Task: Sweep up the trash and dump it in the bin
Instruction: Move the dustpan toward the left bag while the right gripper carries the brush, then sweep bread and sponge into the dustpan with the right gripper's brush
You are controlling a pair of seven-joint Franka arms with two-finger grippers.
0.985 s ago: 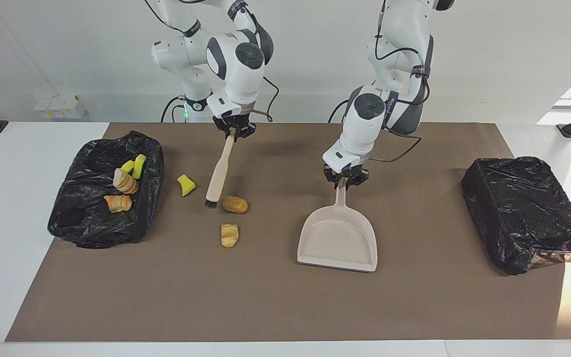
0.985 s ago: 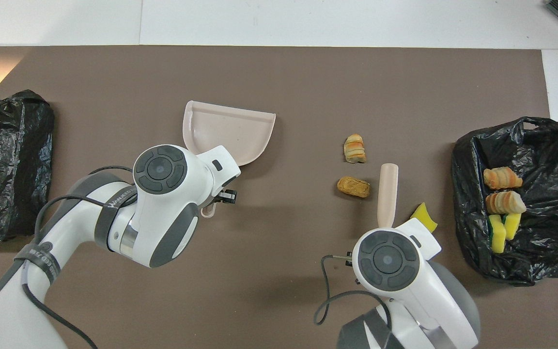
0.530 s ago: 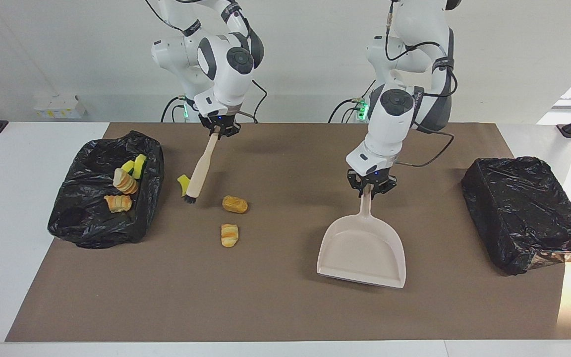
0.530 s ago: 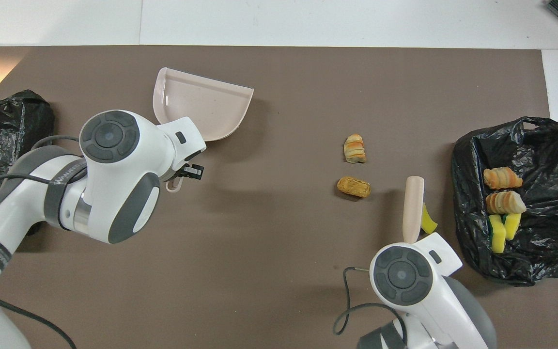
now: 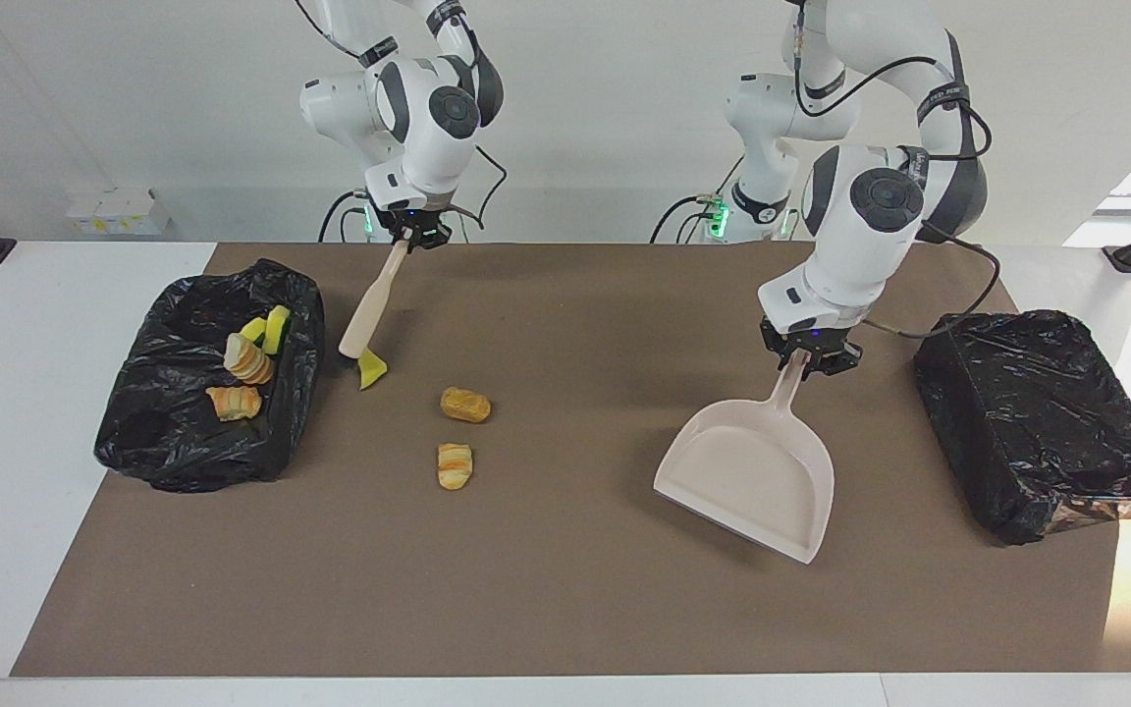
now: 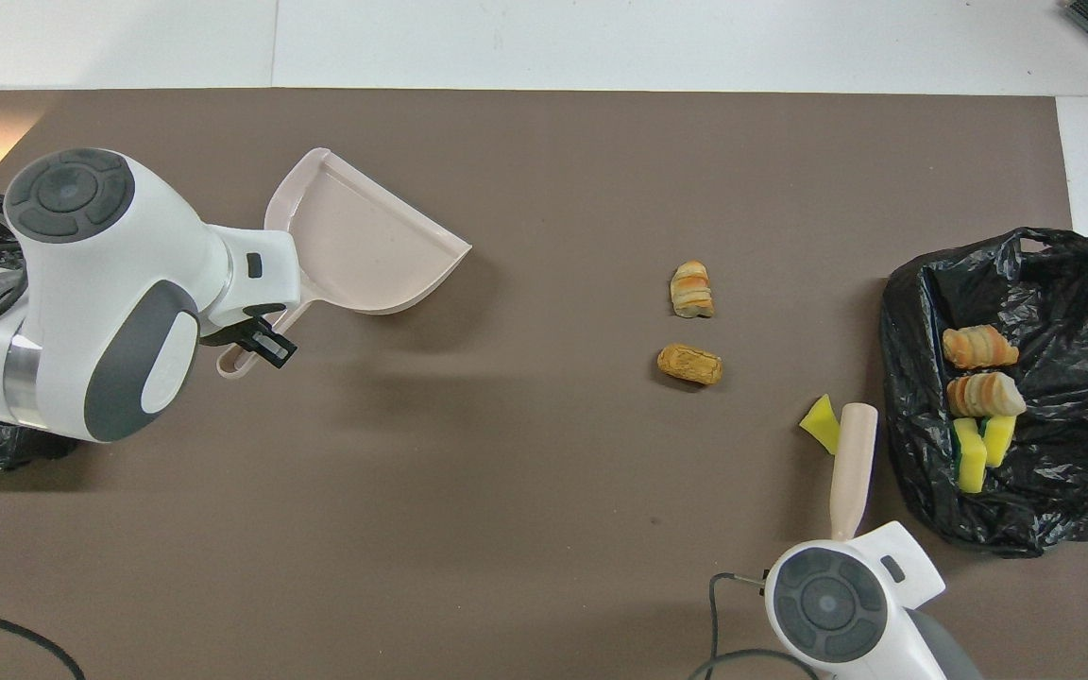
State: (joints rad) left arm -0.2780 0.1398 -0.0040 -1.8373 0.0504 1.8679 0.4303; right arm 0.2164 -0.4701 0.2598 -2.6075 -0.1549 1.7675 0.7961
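Observation:
My right gripper (image 5: 416, 237) is shut on the top of a brush (image 5: 370, 304) with a pale wooden handle. The brush's lower end is at a yellow foam wedge (image 5: 369, 370), between the wedge and the black-bagged bin (image 5: 302, 324). Two striped rolls (image 5: 465, 405) (image 5: 455, 465) lie on the brown mat farther from the robots. The bin (image 6: 1054, 260) holds more trash (image 6: 977, 378): two rolls and yellow wedges. My left gripper (image 5: 807, 357) is shut on the handle of the beige dustpan (image 5: 752, 476), which is tilted, empty and just off the mat.
A second box wrapped in black plastic (image 5: 1042, 417) stands at the left arm's end of the table, close to the dustpan. The brown mat (image 5: 546, 589) covers most of the white table. Cables hang from both wrists.
The left arm carried the dustpan toward its own end of the table and turned it. The right arm drew the brush back toward the bin, passing over the yellow wedge.

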